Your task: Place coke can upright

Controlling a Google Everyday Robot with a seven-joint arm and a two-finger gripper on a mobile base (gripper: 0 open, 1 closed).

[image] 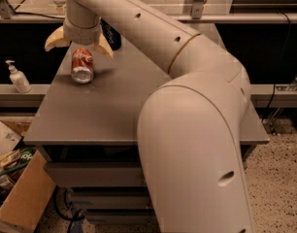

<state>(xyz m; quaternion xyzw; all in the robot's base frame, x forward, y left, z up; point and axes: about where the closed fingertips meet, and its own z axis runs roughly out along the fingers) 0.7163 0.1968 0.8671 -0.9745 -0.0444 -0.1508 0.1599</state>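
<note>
- coke can [82, 66] lies on its side directly under the gripper [79, 42], between the two fingertips and a bit lower; contact with the can: can't tell
- gripper fingers [54, 39] are spread wide apart, pointing down and outward, nothing clamped
- can's silver end faces the camera, red body points away toward the back of the table
- can rests on the grey table [139, 101], near the back left corner
- dark blue can [111, 33] stands just behind the right-hand finger, partly hidden by the arm
- arm [187, 110] is cream, thick, comes in from lower right, fills the middle of the view, and covers part of the tabletop
- drawers [90, 174] sit under the tabletop
- pump bottle [17, 76] stands on a ledge left of the table
- cardboard box [22, 198] is on the floor at lower left
</note>
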